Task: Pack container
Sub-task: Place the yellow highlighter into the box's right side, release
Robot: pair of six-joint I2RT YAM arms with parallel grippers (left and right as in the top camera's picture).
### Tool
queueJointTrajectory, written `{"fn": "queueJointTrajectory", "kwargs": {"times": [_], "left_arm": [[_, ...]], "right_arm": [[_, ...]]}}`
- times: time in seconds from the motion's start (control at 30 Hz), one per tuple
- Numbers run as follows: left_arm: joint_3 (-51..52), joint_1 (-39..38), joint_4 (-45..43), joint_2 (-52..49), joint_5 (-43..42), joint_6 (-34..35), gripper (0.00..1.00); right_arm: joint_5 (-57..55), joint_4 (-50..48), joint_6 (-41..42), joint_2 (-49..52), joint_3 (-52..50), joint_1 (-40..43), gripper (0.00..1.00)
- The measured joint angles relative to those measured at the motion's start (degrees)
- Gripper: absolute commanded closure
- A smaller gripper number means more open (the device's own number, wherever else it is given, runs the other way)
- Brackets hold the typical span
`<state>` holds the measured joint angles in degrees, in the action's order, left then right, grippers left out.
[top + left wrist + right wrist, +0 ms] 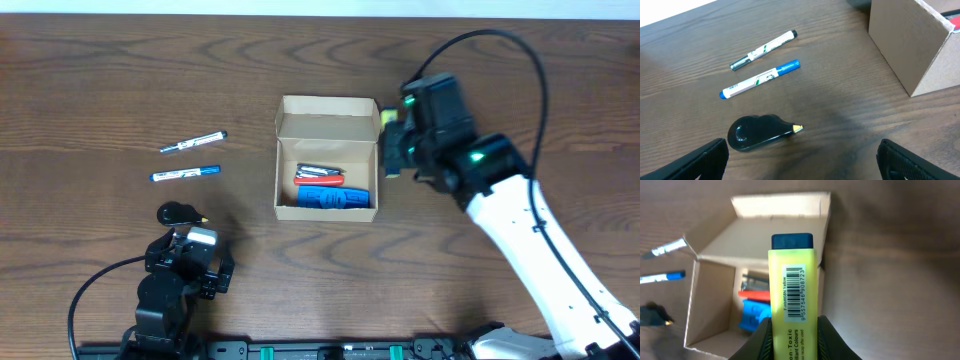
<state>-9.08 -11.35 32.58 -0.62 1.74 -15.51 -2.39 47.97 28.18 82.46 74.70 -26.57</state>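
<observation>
Box sits at the middle of the bench, its flap raised toward the top of the overhead frame. Inside lie a blue case, a red marker and some dark pens. The right claw is clamped on a yellow highlighter with a dark cap, held over the box's right edge. At lower left of the overhead frame the left claw stands wide open, just below a black tape dispenser. A black-capped pen and a blue-capped pen lie side by side at mid left, well apart from the box.
</observation>
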Motion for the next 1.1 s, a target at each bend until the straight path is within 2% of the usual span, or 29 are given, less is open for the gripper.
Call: {"fn": "queueJointTrajectory", "kwargs": {"times": [0.27, 0.77, 0.87, 0.97, 1.1], "left_arm": [[0.0, 0.0, 0.02, 0.0, 0.0, 0.0, 0.05], [0.0, 0.0, 0.0, 0.0, 0.0, 0.0, 0.05], [0.0, 0.0, 0.02, 0.0, 0.0, 0.0, 0.05], [0.0, 0.0, 0.02, 0.0, 0.0, 0.0, 0.05], [0.0, 0.0, 0.02, 0.0, 0.0, 0.0, 0.05]], "right_arm": [[-5.77, -2.19, 8.61, 4.42, -4.44, -5.6, 0.99], [-7.13, -3.28, 10.45, 12.11, -5.03, -7.85, 0.98], [-7.13, -3.34, 10.45, 12.13, -5.03, -7.85, 0.84], [-7.1, -3.5, 10.69, 12.13, -5.03, -7.85, 0.75], [-7.23, -3.76, 10.88, 12.13, -5.03, -7.85, 0.69]]}}
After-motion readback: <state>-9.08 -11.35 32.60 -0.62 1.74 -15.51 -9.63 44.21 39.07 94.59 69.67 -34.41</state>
